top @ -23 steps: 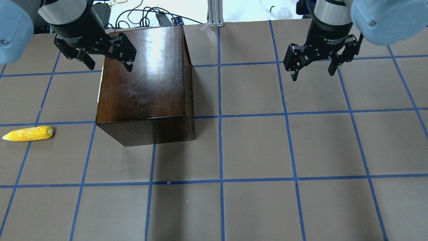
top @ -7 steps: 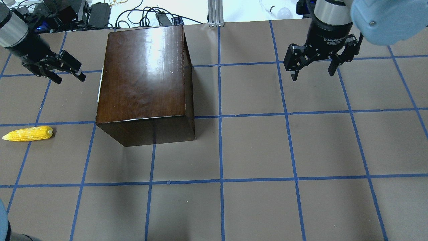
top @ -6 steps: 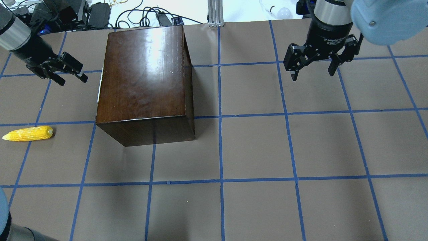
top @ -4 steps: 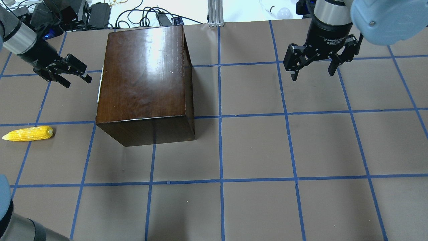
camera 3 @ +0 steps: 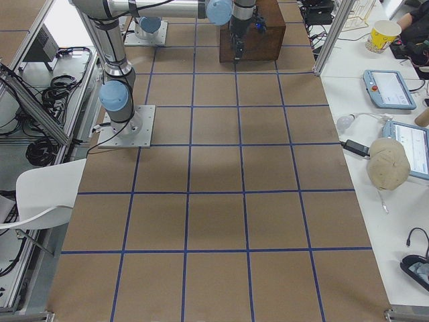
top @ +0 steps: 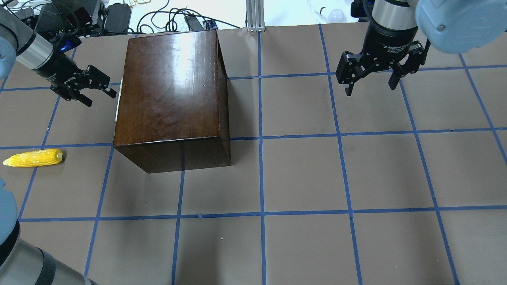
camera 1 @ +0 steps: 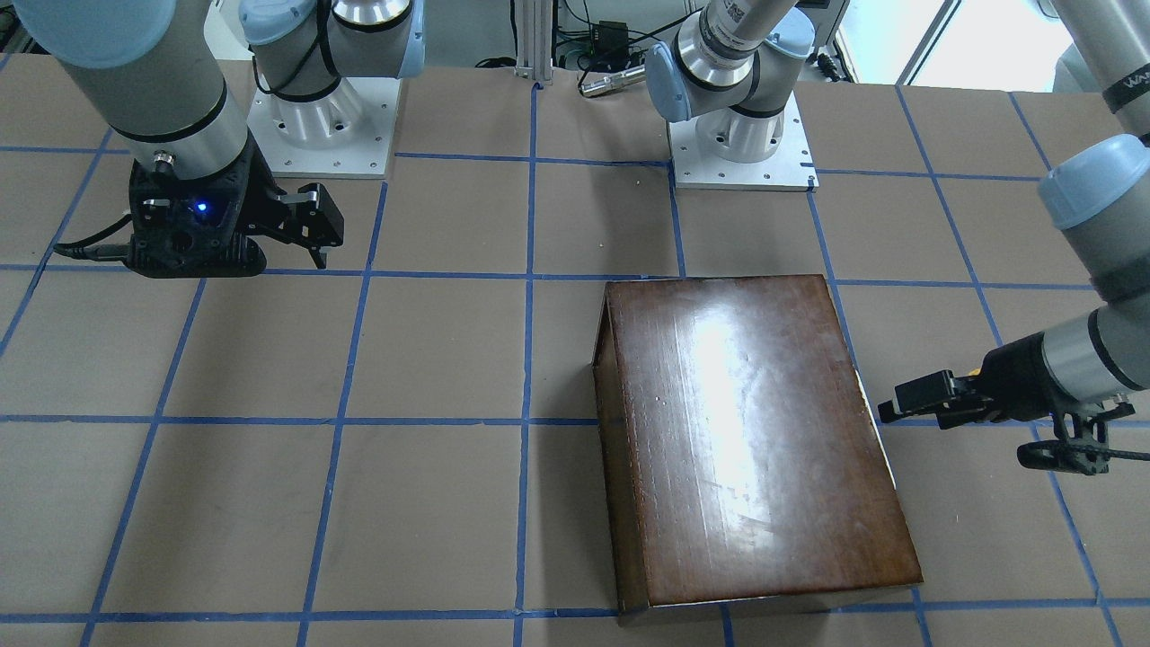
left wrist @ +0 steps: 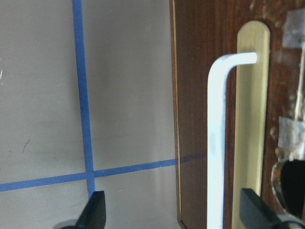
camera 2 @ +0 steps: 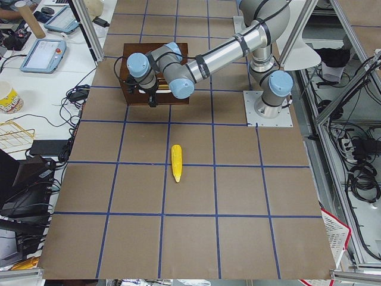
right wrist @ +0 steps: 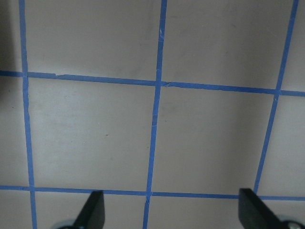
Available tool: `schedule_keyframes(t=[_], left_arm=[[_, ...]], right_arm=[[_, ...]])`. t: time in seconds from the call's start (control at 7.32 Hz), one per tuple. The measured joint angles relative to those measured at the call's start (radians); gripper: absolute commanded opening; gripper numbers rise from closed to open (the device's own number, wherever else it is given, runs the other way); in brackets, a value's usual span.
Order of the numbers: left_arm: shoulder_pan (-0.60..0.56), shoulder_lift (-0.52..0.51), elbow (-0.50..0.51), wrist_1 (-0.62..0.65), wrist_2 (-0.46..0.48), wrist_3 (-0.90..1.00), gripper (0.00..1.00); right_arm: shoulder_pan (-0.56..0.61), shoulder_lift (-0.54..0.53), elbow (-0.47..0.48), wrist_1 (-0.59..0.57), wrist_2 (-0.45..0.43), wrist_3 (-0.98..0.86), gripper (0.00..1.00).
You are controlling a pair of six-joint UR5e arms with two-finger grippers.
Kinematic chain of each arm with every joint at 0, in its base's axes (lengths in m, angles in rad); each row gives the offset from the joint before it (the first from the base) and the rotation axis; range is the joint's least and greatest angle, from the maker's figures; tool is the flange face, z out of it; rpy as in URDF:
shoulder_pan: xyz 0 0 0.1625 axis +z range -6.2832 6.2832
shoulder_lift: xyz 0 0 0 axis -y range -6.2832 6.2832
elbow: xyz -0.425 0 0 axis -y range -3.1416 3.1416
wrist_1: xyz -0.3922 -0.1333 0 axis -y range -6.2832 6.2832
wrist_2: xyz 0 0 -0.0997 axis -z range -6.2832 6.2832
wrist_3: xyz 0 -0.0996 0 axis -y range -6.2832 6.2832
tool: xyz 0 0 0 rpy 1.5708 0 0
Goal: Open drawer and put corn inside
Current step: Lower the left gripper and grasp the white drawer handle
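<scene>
Cables (top: 174, 18) behind box (top: 170, 91); corn (top: 32, 158) apart.

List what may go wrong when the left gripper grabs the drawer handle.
The white handle sits off-centre between the fingers of the open left gripper, so closing may glance off it. Nothing braces the wooden box; the right gripper hangs far away, so pulling may drag the box.

The box (top: 170, 87) is showing glossy dark-brown wood, its top throwing back a bright glare. The drawer (left wrist: 277, 90) is showing a worn, scuffed front, with a smooth white handle (left wrist: 217, 143) over a dull brass-coloured plate (left wrist: 249, 143). The counter (top: 301, 174) is wearing matt brown paper with blue tape lines. The corn (top: 33, 158) is looking bumpy.
</scene>
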Motion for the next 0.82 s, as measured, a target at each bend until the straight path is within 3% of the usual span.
schedule_keyframes(t=[0.82], left_arm=[[0.0, -0.025, -0.007, 0.012, -0.035, -0.009, 1.0]], right_arm=[[0.0, 0.0, 0.0, 0.0, 0.0, 0.0, 1.0]])
